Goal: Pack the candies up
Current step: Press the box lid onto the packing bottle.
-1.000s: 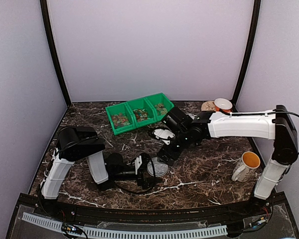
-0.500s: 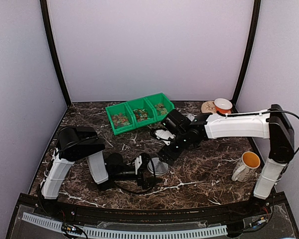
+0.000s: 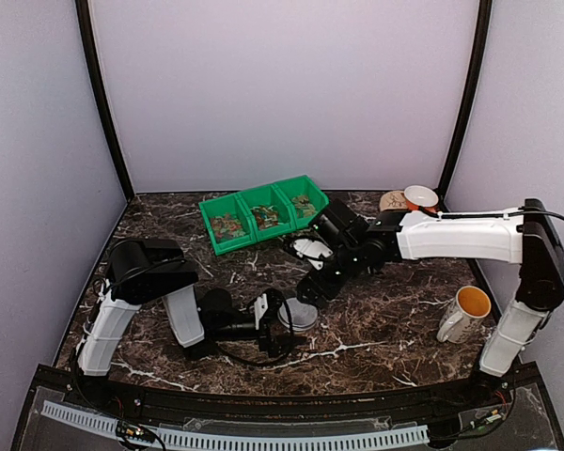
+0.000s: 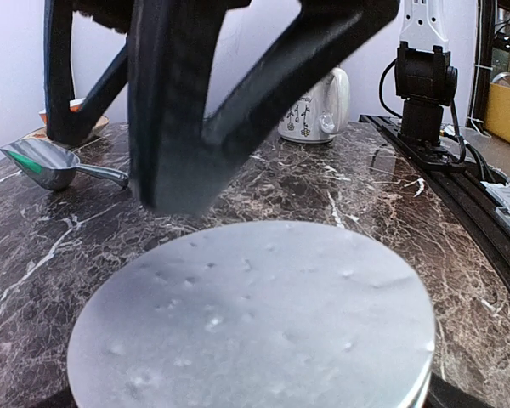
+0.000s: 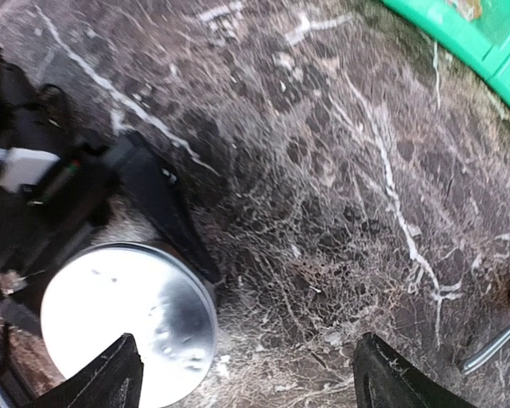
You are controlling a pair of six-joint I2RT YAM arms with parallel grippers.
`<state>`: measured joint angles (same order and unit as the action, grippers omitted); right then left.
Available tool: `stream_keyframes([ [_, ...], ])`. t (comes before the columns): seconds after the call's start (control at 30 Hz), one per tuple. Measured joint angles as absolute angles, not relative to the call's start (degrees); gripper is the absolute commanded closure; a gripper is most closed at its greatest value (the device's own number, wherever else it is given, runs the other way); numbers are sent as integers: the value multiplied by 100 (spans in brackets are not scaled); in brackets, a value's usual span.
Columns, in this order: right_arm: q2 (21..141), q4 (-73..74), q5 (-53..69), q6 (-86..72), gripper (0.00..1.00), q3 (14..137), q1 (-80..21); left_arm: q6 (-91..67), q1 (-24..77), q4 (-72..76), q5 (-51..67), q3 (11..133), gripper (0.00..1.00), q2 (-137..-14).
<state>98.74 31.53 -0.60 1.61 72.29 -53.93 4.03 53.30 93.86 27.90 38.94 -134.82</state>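
The candies point(image 3: 228, 225) are tiny mixed-colour sweets lying in three joined green bins point(image 3: 216, 246) at the back of the table. A small clear jar with a grey lid point(image 3: 296, 316) stands near the front; its lid fills the left wrist view point(image 4: 255, 323) and shows in the right wrist view point(image 5: 123, 323). My left gripper point(image 3: 280, 318) is shut on the jar's sides, its fingers hidden in its own view. My right gripper point(image 3: 316, 282) is open and empty, hovering just behind and above the jar, its fingertips point(image 5: 119, 378) spread wide.
A metal scoop point(image 3: 308, 251) lies to the right of the bins, behind my right arm, also in the left wrist view point(image 4: 42, 163). A white mug point(image 3: 462, 315) stands at the right. A small bowl point(image 3: 420, 197) and a coaster point(image 3: 391, 200) sit at the back right.
My right gripper has hardly moved. The left arm and the jar have not moved.
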Motion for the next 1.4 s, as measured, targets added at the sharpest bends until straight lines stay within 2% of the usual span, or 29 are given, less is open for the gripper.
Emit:
stream_keyframes([
  [0.17,9529,3011,316,191,12,7194,-5393,403,5330,9386,2790,3894,7,-13482],
  [0.37,9747,2945,478,213,10,7129,-5452,403,5330,9386,2790,3894,7,-13482],
  [0.6,10138,2978,489,255,10,7085,-5658,405,5330,9386,2788,3894,7,-13482],
  [1.17,9773,3131,228,410,10,7083,-5671,405,5330,9386,2790,3894,7,-13482],
  [1.4,9308,3131,543,838,3,6785,-5669,405,5330,9384,2792,3894,8,-13482],
])
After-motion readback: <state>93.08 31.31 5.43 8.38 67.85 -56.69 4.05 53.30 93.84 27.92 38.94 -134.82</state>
